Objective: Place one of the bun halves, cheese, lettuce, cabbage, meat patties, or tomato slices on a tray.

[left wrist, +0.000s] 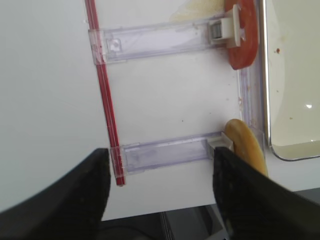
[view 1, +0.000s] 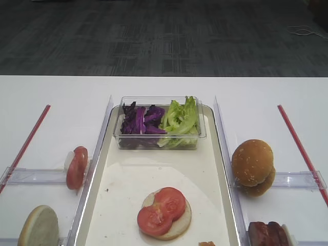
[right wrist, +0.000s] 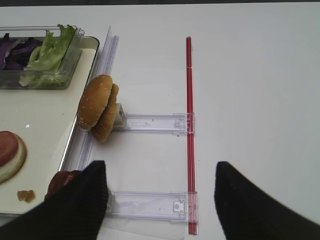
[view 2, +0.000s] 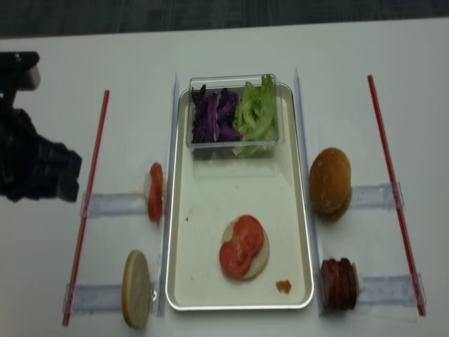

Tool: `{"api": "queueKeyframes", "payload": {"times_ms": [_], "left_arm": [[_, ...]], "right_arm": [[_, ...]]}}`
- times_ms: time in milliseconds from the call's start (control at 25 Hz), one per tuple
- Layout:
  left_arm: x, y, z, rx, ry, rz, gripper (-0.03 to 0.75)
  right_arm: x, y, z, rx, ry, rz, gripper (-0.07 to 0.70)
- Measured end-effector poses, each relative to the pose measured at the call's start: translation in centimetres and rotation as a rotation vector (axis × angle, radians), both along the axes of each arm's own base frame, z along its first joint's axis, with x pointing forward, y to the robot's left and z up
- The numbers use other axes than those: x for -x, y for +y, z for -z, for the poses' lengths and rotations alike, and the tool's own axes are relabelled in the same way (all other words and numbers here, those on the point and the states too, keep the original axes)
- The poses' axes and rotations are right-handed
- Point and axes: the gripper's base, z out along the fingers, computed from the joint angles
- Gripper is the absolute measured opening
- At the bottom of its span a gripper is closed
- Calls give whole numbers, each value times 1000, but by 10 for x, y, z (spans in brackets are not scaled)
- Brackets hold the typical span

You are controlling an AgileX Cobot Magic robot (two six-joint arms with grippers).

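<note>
Left of the long off-white rimmed tray (view 2: 175, 232), the left arm (view 2: 31, 165) is matte black and blocky; both wrist views show smooth, tapering black fingers (right wrist: 75, 207).

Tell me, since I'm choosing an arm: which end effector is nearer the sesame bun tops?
Right. The right end effector hovers well to the right of the sesame bun tops; the left end effector hangs left of the tray.

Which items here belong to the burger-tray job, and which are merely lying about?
Job: long off-white tray; red tomato slices on flat cream bun half; domed sesame buns; dark reddish meat patties; ruffled green lettuce; shredded purple cabbage.
Lying about: red strips; small crumb.
</note>
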Motion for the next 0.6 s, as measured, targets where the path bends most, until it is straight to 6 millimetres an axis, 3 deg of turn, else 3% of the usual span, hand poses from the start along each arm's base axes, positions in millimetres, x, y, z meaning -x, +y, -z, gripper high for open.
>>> {"api": "queueKeyframes", "payload": {"times_ms": [600], "left_arm": [[33,-1,-23,6,-127,6,456]], "right_arm": [[0,0,0,0,0,0,468]]}}
